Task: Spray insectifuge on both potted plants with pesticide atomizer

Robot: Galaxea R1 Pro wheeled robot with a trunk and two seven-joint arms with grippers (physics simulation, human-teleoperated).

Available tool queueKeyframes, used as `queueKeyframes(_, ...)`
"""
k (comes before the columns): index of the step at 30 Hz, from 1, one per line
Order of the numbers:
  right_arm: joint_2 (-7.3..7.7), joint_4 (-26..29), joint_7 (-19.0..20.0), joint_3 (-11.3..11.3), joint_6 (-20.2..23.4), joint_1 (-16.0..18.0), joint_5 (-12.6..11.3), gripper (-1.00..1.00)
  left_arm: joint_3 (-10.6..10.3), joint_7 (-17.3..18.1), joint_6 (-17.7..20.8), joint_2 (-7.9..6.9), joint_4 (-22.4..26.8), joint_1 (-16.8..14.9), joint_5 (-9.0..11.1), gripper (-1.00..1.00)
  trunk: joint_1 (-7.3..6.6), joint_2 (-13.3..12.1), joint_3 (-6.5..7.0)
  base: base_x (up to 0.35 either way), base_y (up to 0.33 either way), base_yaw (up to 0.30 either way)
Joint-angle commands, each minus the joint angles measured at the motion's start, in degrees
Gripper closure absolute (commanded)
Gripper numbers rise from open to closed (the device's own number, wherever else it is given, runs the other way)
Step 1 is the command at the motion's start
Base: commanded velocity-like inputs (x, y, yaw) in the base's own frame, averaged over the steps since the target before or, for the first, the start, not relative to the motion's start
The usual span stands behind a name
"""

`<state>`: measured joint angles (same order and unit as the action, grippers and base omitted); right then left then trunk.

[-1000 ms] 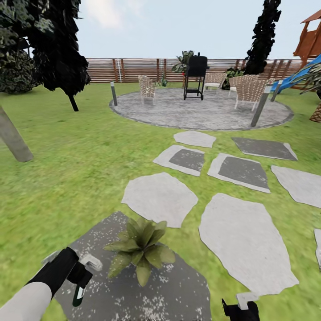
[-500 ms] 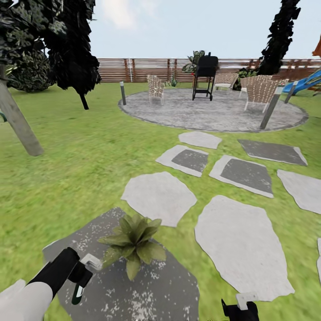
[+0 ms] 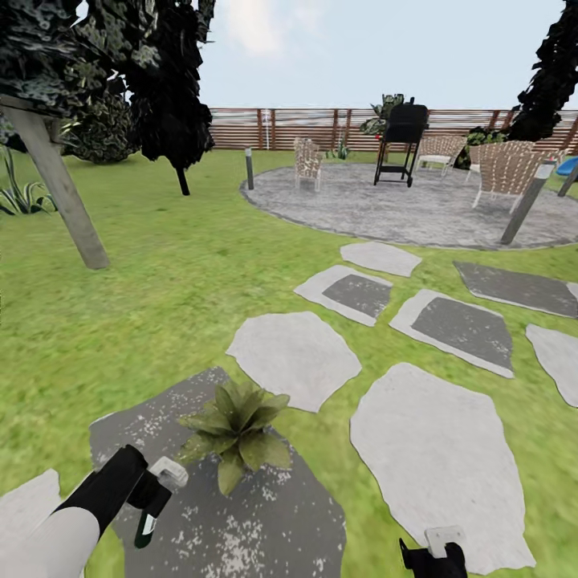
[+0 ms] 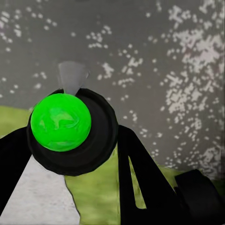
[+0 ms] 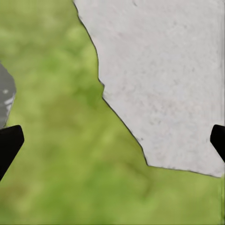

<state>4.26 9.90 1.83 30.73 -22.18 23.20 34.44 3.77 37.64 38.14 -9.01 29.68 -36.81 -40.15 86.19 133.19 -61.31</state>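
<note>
From the head view, my left gripper (image 3: 148, 498) is closed around the small dark pesticide atomizer with a pale spray head (image 3: 147, 523), which hangs nose-down over the dark speckled stepping stone (image 3: 265, 514). The low green-leafed potted plant (image 3: 235, 433) sits just ahead of that gripper and slightly to its right, near but apart. My worry is that the nozzle points at stone, so mist could miss the leaves.

In the left wrist view, I see the atomizer end-on, its bright green round face (image 4: 61, 122) in a black collar between the gripper's fingers. A tilted hold could slip.

In the right wrist view, my right gripper (image 5: 112, 140) has its fingers spread wide and holds nothing, above the green lawn (image 5: 56, 154) and the edge of a pale stone (image 5: 159, 84).
</note>
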Motion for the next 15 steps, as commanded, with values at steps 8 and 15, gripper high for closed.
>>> queueKeyframes(8,0.16,-0.11,0.19,0.48,-0.23,0.04,0.45,-1.0,0.38,0.5,0.18,0.3,0.21,-0.02,-0.62,1.0,-0.01,0.02,-0.05,0.007,-0.292,0.005)
queueKeyframes(15,0.2,-0.05,0.19,0.53,-0.24,0.01,0.37,-1.0,0.53,0.42,0.11,0.22,-0.26,-0.02,-0.82,1.0,-0.01,0.02,-0.05,0.0,-0.026,0.003)
